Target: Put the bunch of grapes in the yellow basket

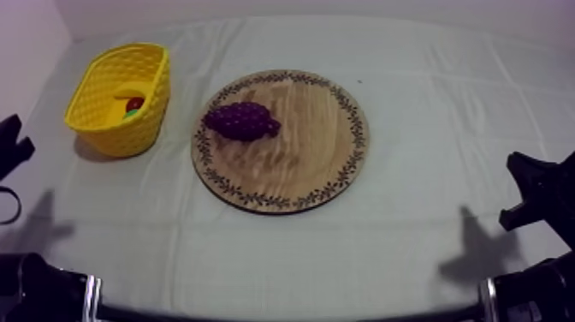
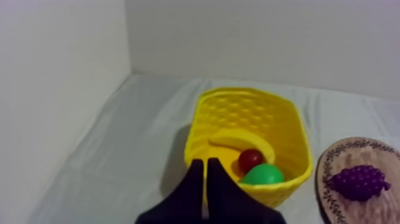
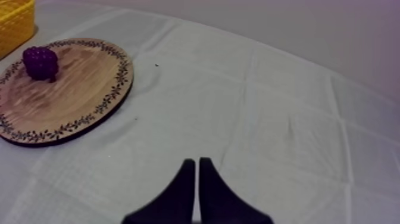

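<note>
Our left hand (image 2: 206, 162) has its two black fingers pressed together into a narrow wedge, holding nothing, with the tips in the air, short of the yellow basket (image 2: 294, 128). Our right hand (image 3: 196, 161) is pressed together in the same way and is also bare, hanging over plain cloth on the desk (image 3: 280, 119).

In the top view both hands sit at the sides, the left at the left edge of the frame and the right at the right edge. Both are well apart from the bunch of grapes (image 1: 242, 120).

The grapes lie on the round wooden board (image 1: 295, 167), on its upper left part near the patterned rim, on the side that faces the basket. The board sits at the centre of the frame and the basket at the upper left. The two are near each other but apart.

From the left wrist we look down into the basket. It holds a banana (image 2: 238, 139) along the far side, a small red fruit (image 2: 250, 158) and a green toy fruit (image 2: 262, 175) against the near wall. The board's edge with the grapes is just beside the basket.

From the right wrist the board and grapes lie far off, and open cloth is all that lies between them and that hand. From our left hand, the basket stands closer than the grapes.
</note>
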Action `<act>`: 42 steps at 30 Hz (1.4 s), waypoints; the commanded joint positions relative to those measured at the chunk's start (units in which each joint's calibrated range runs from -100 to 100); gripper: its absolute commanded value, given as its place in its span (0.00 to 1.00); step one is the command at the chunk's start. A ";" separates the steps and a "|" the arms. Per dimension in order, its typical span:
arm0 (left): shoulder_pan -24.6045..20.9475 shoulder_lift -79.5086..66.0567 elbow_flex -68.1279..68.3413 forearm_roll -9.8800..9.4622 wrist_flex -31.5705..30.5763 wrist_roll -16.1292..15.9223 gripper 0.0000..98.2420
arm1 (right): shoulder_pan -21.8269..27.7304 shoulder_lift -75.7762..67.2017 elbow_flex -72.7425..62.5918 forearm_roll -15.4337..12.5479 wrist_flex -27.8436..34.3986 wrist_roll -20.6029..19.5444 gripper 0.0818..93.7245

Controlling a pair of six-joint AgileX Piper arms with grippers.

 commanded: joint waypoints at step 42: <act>27.36 74.60 -76.08 -6.99 33.29 -8.52 0.00 | 0.02 -0.01 -0.03 0.01 0.00 -0.01 0.00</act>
